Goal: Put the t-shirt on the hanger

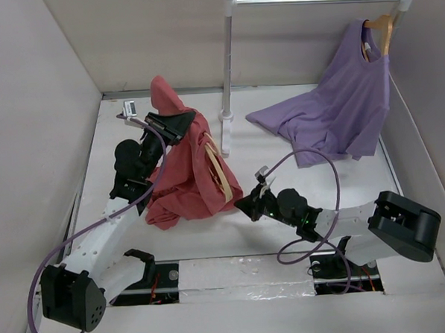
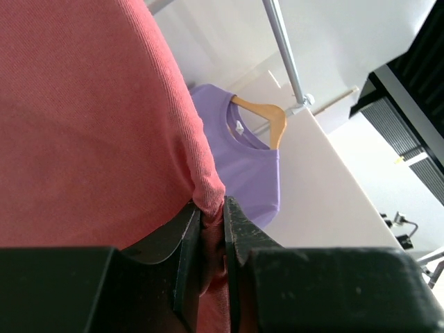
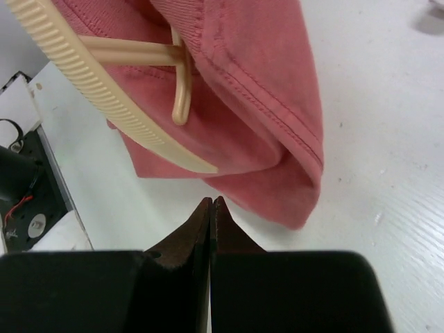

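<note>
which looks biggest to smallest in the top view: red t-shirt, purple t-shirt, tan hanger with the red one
1. purple t-shirt, spread out
2. red t-shirt, bunched up, not far behind
3. tan hanger, clearly smallest

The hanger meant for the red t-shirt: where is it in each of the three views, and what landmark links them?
Top external: the hanger lies at centre, against the right side of the t-shirt.
Left wrist: not in it; the other hanger there carries the purple shirt.
Right wrist: upper left, its ribbed arm across the red cloth.
Shared landmark: the t-shirt, in all three.
</note>
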`<action>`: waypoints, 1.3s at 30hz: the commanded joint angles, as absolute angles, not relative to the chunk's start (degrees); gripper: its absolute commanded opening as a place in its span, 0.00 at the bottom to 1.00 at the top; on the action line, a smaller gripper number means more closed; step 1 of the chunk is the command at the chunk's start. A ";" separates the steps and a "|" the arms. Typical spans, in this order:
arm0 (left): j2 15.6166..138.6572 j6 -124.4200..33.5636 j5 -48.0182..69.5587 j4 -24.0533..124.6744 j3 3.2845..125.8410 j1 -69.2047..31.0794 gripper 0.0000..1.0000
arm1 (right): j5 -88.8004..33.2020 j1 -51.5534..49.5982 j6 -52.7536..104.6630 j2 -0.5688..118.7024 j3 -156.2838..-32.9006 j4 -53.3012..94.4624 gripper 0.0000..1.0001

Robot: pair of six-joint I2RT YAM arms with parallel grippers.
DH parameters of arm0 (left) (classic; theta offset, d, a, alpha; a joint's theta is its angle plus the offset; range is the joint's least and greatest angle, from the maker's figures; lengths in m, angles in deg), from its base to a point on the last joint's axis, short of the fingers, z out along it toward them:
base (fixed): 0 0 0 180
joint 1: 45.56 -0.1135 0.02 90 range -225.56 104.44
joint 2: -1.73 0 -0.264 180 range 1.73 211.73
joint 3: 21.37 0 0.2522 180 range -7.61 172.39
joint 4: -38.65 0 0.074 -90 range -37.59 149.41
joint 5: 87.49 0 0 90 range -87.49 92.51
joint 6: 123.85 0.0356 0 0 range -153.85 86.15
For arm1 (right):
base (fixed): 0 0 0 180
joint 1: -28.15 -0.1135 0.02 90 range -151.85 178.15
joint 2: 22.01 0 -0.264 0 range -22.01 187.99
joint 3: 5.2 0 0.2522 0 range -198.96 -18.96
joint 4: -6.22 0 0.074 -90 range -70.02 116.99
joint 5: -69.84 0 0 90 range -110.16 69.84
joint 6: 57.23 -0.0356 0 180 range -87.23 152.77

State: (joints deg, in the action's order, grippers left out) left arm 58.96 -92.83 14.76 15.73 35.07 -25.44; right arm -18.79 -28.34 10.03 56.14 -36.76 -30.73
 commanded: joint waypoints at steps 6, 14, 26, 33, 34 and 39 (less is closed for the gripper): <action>57.54 -94.85 18.59 8.11 36.60 -25.52 0.00 | -5.23 -29.77 12.37 49.27 -41.53 -20.11 0.41; 55.34 -93.88 18.15 10.14 36.78 -25.52 0.00 | -6.09 -28.36 20.37 56.28 -49.53 -17.98 0.60; 55.17 -91.24 15.61 12.51 40.11 -25.52 0.00 | -8.12 -29.68 16.78 56.91 -49.46 -15.18 0.00; 60.70 -96.51 20.79 7.06 46.00 -28.86 0.00 | -10.23 -33.89 9.75 61.92 -43.57 -18.34 0.00; 61.75 -96.17 20.53 7.58 48.10 -28.86 0.00 | -10.31 -34.60 8.78 62.36 -43.39 -18.42 0.00; 63.34 -96.00 19.48 6.79 51.10 -28.86 0.00 | -8.47 -39.00 6.49 62.02 -42.17 -17.02 0.00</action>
